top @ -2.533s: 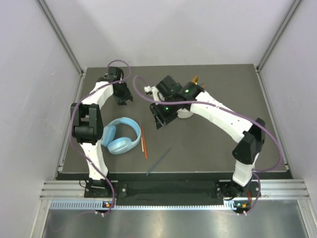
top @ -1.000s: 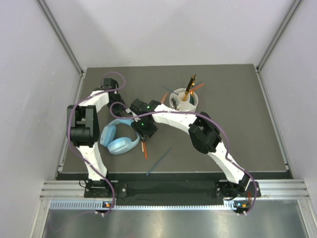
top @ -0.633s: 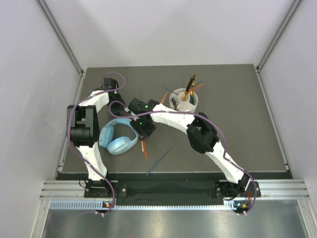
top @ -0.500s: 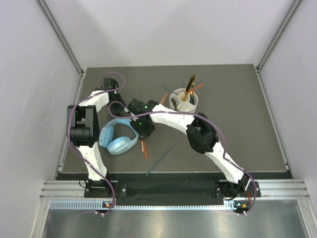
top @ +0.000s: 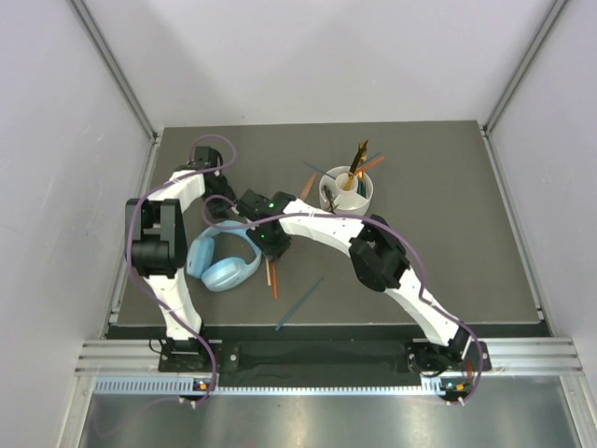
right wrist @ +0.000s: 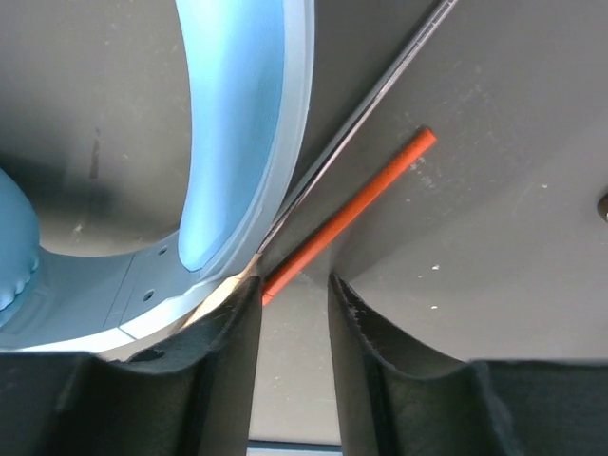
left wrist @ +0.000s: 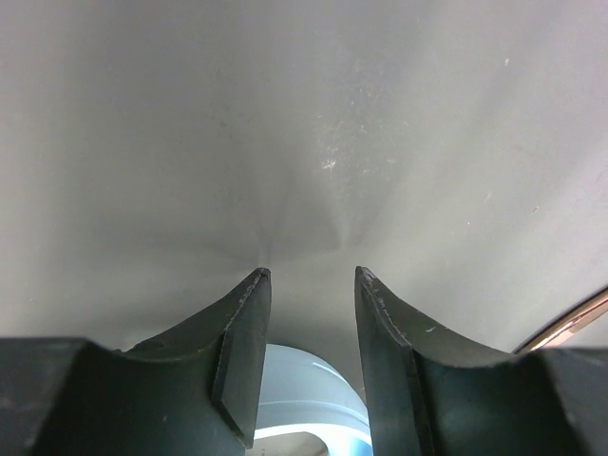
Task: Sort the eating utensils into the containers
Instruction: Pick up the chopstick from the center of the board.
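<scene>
Noting my right gripper (right wrist: 293, 281) low beside the headphones (right wrist: 237, 114), jaws narrowly apart astride the end of the orange chopstick (right wrist: 351, 209) on the table (top: 448, 243), I judge it placed to pinch that stick for the holder (top: 367, 198), while my left gripper (left wrist: 312, 274) hangs parted, empty.

Overhead and close wrist cameras (downward) share headphones (top: 229, 273).

Orange chopstick (right wrist: 350, 214), light-blue headphones (right wrist: 237, 123)
</scene>
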